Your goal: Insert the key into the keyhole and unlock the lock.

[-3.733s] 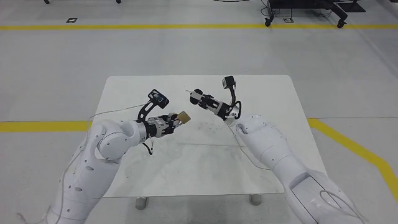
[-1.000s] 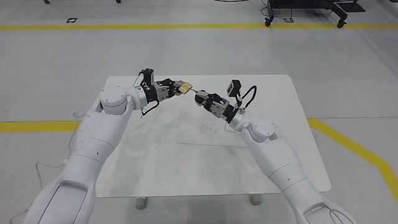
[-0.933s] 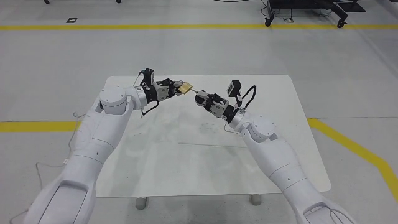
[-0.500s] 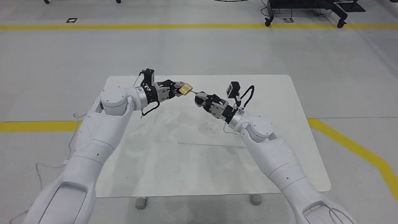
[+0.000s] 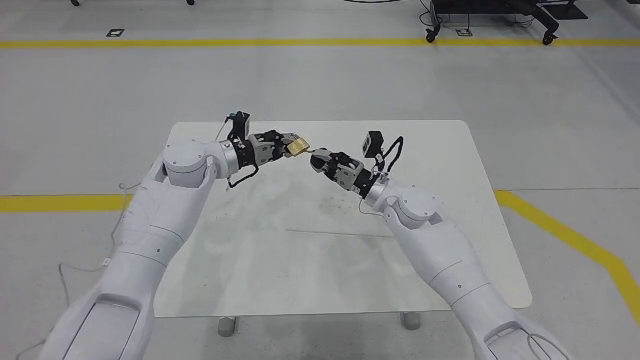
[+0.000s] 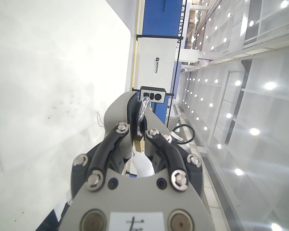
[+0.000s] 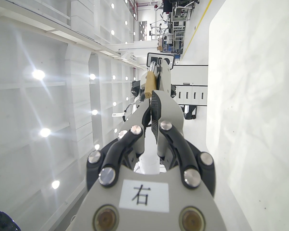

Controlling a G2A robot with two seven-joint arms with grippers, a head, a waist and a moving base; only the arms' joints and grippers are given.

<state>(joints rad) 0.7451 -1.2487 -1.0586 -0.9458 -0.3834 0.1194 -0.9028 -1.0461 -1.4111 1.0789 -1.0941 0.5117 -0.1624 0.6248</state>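
A: What does the lock look like?

B: The lock is a small padlock with a flat brass-coloured body and a silver shackle. In the right wrist view the body shows edge-on and narrow, with the shackle at its far end.

A: Where is it?

B: It is up in the air over the far half of the white table, between the two arms. The left gripper has its jaws clamped on it. In the left wrist view the shackle shows between the fingertips, and a bit of brass shows in the gap between the fingers.

A: And the key?

B: The right gripper has its jaws squeezed together on the key. It is a thin metal sliver, mostly hidden by the black ribbed pads. The fingertips sit right against the lock's brass end. I cannot tell whether the blade is inside the keyhole.

A: Any writing?

B: Each gripper has a white label on its base with one black character. In the left wrist view, a blue panel and a white panel in the room behind also carry printed lettering and a small logo, turned sideways.
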